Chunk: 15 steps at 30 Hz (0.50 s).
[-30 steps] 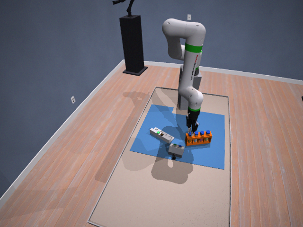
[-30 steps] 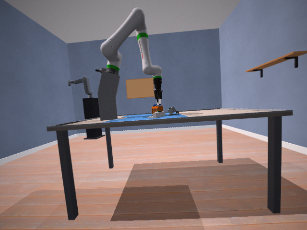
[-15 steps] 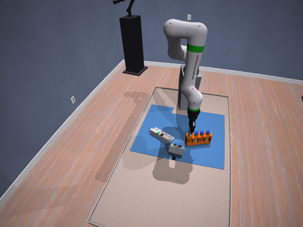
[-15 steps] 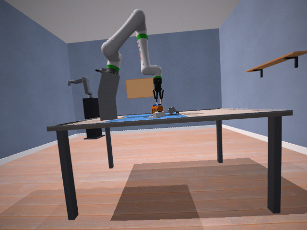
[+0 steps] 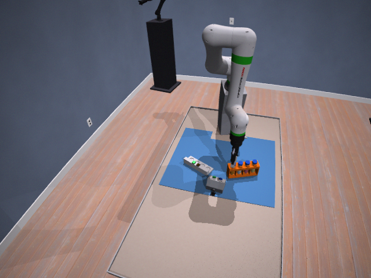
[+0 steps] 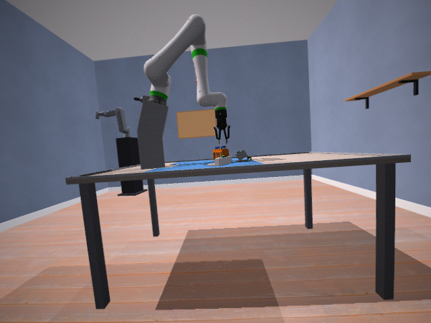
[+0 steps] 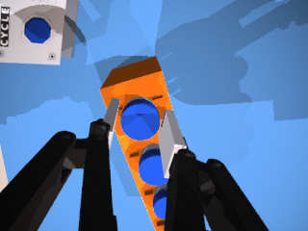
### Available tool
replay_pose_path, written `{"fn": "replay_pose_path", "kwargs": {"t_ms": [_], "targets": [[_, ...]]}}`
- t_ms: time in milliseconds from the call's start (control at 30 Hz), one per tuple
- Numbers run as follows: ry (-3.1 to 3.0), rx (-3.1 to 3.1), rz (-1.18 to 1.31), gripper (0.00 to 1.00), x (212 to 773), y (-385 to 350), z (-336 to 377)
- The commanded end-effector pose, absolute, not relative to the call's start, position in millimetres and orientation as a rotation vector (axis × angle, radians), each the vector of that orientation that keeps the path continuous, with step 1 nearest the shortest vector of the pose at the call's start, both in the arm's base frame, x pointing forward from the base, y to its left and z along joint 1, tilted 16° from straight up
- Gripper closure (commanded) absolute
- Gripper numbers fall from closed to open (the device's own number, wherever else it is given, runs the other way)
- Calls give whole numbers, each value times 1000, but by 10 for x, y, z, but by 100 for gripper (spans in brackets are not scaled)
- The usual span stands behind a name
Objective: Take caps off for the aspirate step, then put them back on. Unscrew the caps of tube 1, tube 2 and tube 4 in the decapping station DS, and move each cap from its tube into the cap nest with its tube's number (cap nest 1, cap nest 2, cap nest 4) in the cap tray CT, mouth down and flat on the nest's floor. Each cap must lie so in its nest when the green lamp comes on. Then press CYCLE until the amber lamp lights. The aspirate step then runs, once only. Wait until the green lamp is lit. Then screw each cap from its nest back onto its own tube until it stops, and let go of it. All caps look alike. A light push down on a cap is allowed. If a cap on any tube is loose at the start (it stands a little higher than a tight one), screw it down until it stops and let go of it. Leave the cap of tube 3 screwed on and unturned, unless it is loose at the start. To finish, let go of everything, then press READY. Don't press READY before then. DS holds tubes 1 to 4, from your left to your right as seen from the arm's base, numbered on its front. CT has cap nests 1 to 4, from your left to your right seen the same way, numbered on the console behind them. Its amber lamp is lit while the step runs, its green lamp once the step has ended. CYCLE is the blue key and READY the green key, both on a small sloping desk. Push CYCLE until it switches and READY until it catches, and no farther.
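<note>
One cap — between gripper pads.

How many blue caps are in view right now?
4. One cap sits at the rack's end, between the gripper's fingers. Three more follow in a row: second cap, third cap, last cap. None seems hidden in every view.
</note>
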<state>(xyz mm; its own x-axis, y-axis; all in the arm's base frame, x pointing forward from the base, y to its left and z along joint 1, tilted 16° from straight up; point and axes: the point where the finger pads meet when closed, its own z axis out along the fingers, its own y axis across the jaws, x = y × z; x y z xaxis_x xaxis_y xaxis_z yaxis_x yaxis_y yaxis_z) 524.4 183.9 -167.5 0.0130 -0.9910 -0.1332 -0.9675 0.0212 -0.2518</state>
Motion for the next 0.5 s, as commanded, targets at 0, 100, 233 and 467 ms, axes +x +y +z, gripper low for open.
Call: {"fn": "replay_pose_path", "kwargs": {"t_ms": [0, 100, 233, 467], "targets": [[2036, -2023, -122, 65, 5246, 1841, -1672], [2036, -2023, -122, 65, 5246, 1841, -1672], [2036, -2023, -122, 65, 5246, 1841, -1672], [1703, -2327, -182, 65, 5245, 1840, -1668]]}}
